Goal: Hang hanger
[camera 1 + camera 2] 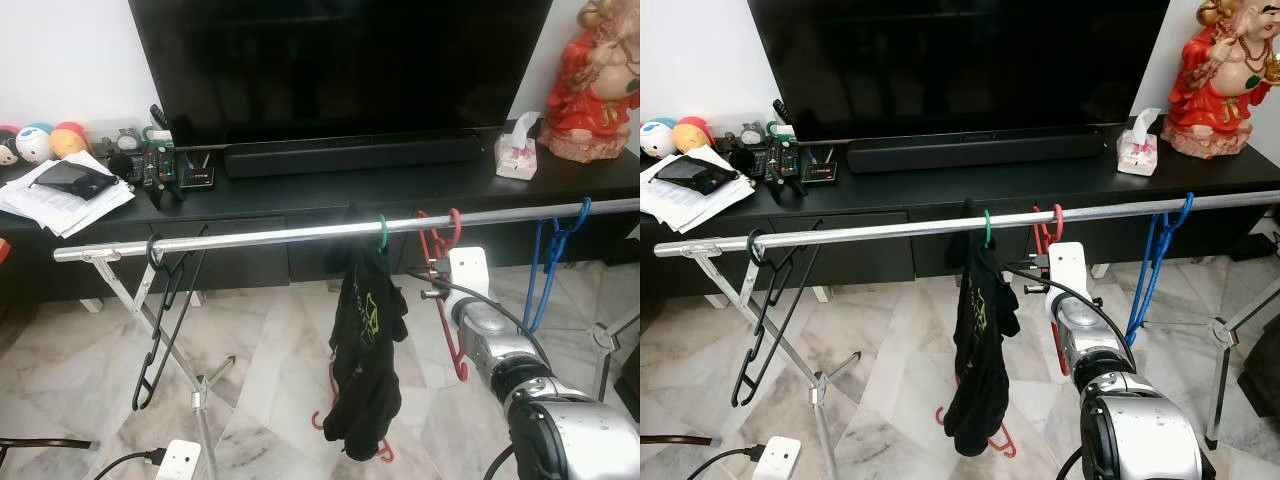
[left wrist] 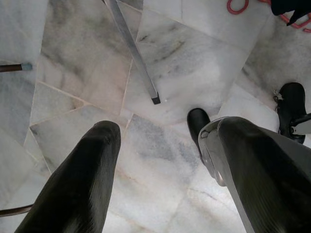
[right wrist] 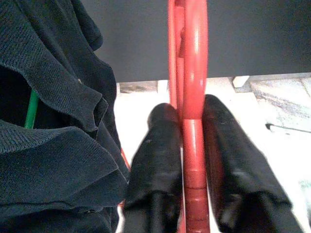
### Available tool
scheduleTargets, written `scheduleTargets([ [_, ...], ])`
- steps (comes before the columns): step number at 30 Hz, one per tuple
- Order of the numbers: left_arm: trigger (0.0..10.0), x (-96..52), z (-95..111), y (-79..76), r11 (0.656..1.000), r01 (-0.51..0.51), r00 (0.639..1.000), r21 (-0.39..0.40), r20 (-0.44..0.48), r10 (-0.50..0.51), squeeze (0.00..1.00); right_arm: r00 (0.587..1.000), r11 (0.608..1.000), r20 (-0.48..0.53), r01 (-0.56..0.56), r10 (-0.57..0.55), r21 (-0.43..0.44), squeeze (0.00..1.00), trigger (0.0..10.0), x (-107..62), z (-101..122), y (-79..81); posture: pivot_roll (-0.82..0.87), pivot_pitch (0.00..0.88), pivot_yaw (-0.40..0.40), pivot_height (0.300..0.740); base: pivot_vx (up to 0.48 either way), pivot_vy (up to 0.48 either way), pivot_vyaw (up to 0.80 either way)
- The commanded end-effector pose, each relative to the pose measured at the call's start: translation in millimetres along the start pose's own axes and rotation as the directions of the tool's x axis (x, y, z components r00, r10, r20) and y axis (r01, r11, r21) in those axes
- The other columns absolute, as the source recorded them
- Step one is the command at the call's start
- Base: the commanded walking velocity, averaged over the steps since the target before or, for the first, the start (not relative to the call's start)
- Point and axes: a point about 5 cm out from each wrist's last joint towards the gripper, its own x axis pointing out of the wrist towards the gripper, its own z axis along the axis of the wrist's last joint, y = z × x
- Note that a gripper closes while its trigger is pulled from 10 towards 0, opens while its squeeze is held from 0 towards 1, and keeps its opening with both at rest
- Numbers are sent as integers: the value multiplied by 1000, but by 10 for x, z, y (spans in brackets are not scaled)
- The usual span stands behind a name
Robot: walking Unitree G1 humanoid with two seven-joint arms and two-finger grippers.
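A silver rail (image 1: pixel 270 237) of a drying rack crosses in front of the TV console. A red hanger (image 1: pixel 447 262) has its hook over the rail, and my right gripper (image 3: pixel 193 162) is shut on its red stem, just below the rail and right of a black garment (image 1: pixel 365 335) on a green hanger (image 1: pixel 382 232). Further along the rail, a black hanger (image 1: pixel 160 310) hangs at the left end and a blue hanger (image 1: pixel 548 262) at the right. My left gripper (image 2: pixel 163 160) is open and empty, pointing down at the marble floor.
Behind the rack is a black console (image 1: pixel 330 195) with a TV (image 1: pixel 340 60), soundbar, tissue box (image 1: pixel 517 150), red statue (image 1: pixel 595 80) and papers (image 1: pixel 60 190). Another red hanger (image 2: pixel 238 6) lies on the floor under the garment. A white part of my left arm is near the rack's leg.
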Motion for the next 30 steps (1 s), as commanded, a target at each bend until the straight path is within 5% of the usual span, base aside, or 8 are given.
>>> scheduleTargets([
  [1, 10000, -14, -63, 19, 1000, -2, 1000, 21, -25, 3, 0, 1000, 1000, 7, 4, -4, 22, 1000, 10000, -5, -23, 3, -16, 0, 21, 740, 0, 0, 0],
  [18, 10000, -13, -57, 19, 1000, -2, 1000, 23, -23, 3, 0, 989, 997, 147, 24, -35, 72, 1000, 10000, -24, 81, -13, -16, 0, 23, 740, 0, 0, 0],
  [30, 10000, -14, -65, 2, 1000, 4, 1000, 29, -20, -3, 0, 918, 989, 378, 76, -119, 128, 1000, 10000, -195, 1, -75, -22, 0, 23, 740, 0, 0, 0],
])
